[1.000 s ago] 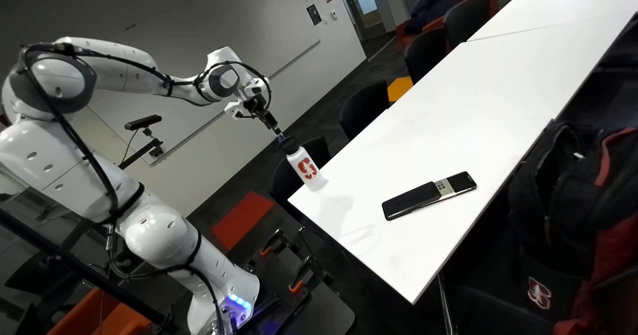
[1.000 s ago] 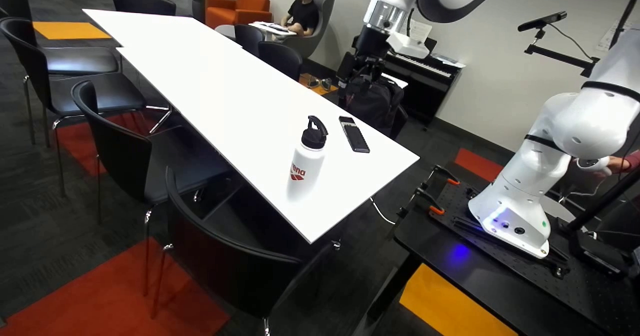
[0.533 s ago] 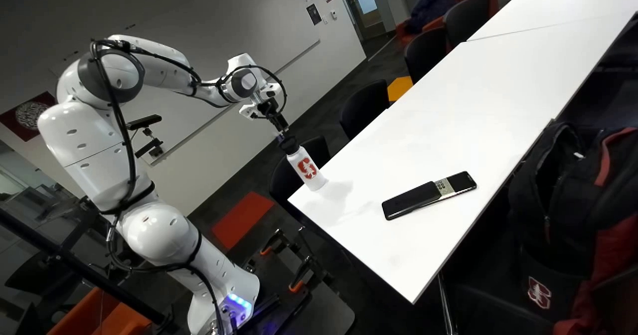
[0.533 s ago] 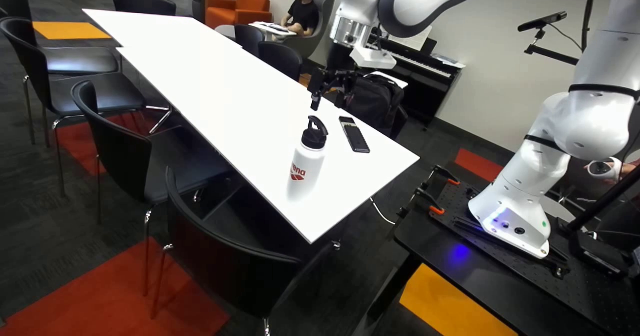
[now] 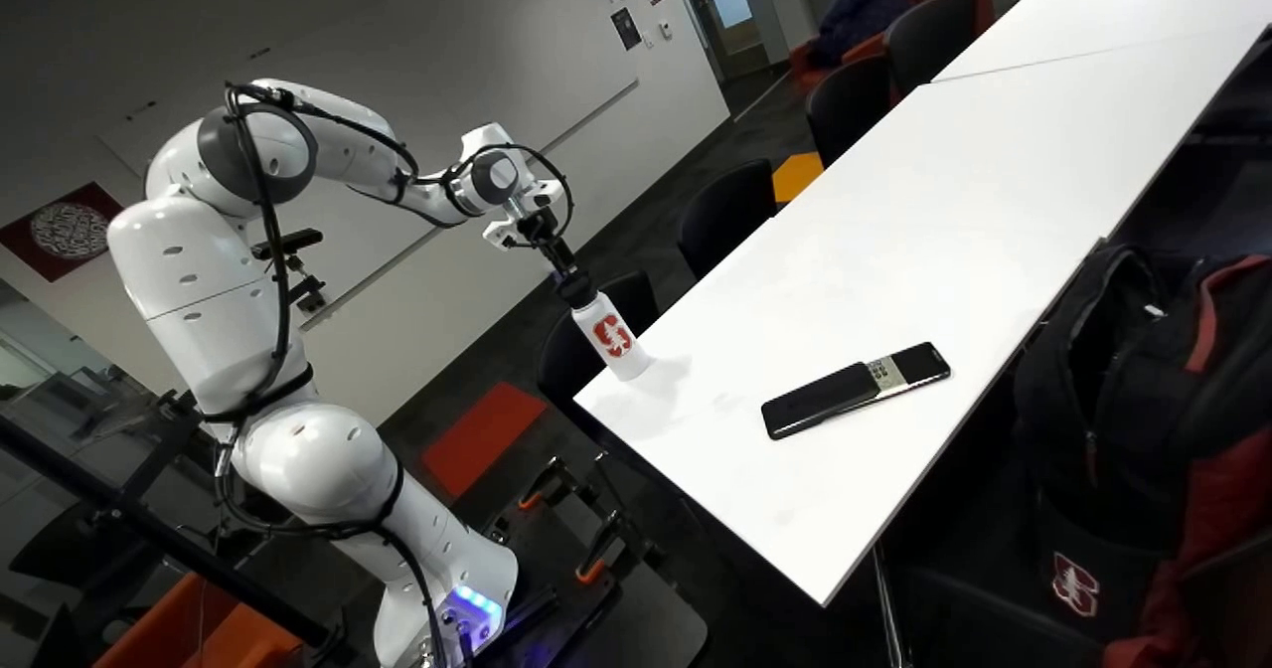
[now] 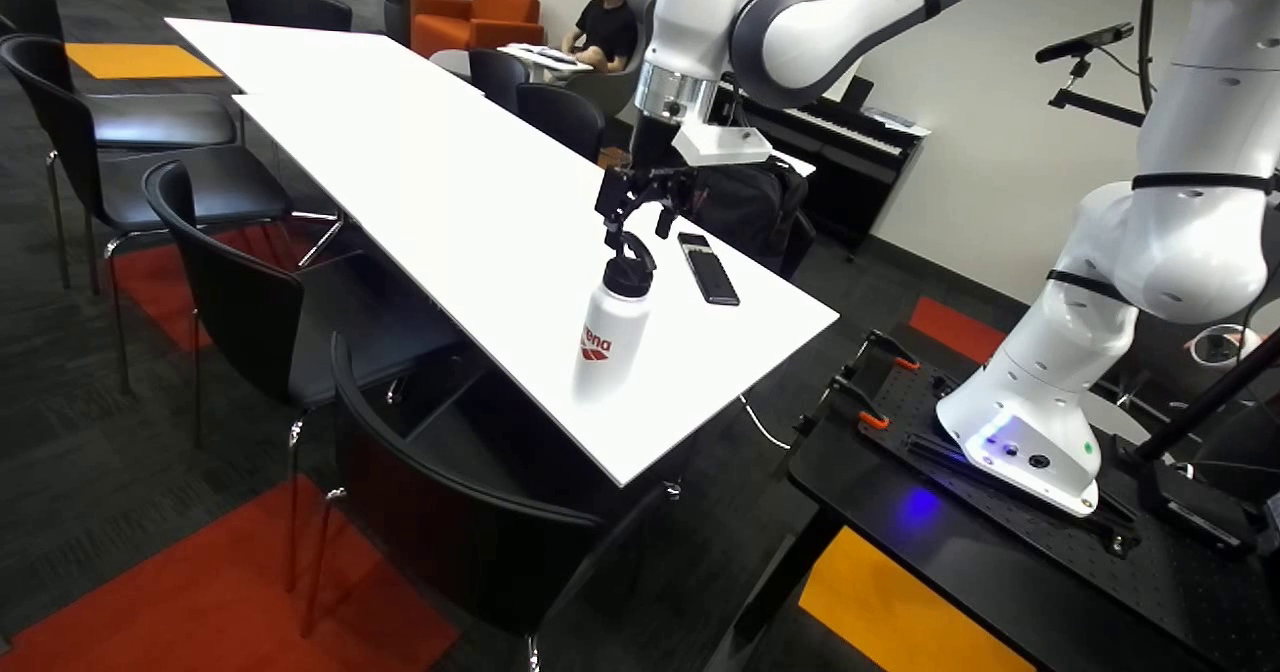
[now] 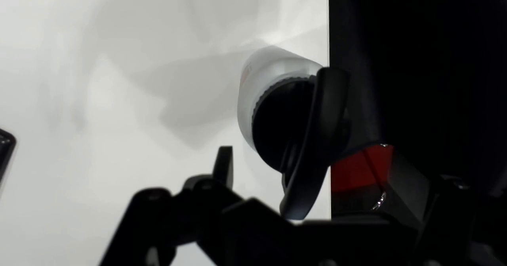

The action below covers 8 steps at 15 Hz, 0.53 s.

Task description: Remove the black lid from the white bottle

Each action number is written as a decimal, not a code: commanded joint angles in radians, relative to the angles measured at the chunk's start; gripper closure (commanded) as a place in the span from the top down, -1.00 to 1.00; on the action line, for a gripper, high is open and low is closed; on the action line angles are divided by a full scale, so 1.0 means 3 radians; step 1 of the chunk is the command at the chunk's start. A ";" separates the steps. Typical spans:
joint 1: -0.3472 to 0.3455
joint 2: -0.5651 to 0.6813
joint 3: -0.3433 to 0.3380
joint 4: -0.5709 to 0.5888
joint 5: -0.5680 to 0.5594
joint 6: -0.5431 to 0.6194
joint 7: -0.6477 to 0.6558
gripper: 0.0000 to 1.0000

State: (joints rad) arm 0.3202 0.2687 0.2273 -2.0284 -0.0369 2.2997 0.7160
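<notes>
The white bottle [image 6: 612,337], with a red mark, stands upright near the table's corner in both exterior views [image 5: 609,338]. The black lid [image 6: 627,277] is on its top and has a raised loop handle. In the wrist view the lid [image 7: 279,119] and its handle [image 7: 313,155] reach toward the space between my fingers. My gripper [image 6: 638,230] is open at the height of the handle's top. One finger [image 7: 224,165] stands apart from the lid; the other is lost in the dark background. I cannot tell whether any finger touches the handle.
A long flat black bar [image 5: 835,400] lies on the white table [image 5: 894,211], beside the bottle. The bottle is close to the table's edge. Black chairs [image 6: 450,522] stand along one side. A backpack [image 5: 1103,400] is at another side. A person [image 6: 608,27] sits in the background.
My gripper has moved down and across to the bottle, from a short way off to just at the lid's handle. The bottle, lid and bar have not moved.
</notes>
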 commanded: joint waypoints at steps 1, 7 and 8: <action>0.0117 0.0060 -0.0082 0.0058 -0.0099 -0.0055 0.0148 1.00; 0.0172 0.0074 -0.0104 0.0043 -0.0115 -0.0044 0.0131 -0.14; 0.0175 0.0072 -0.0104 0.0045 -0.0123 -0.0049 0.0132 -0.32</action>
State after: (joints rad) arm 0.3535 0.2878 0.2115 -2.0283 -0.0494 2.2996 0.7240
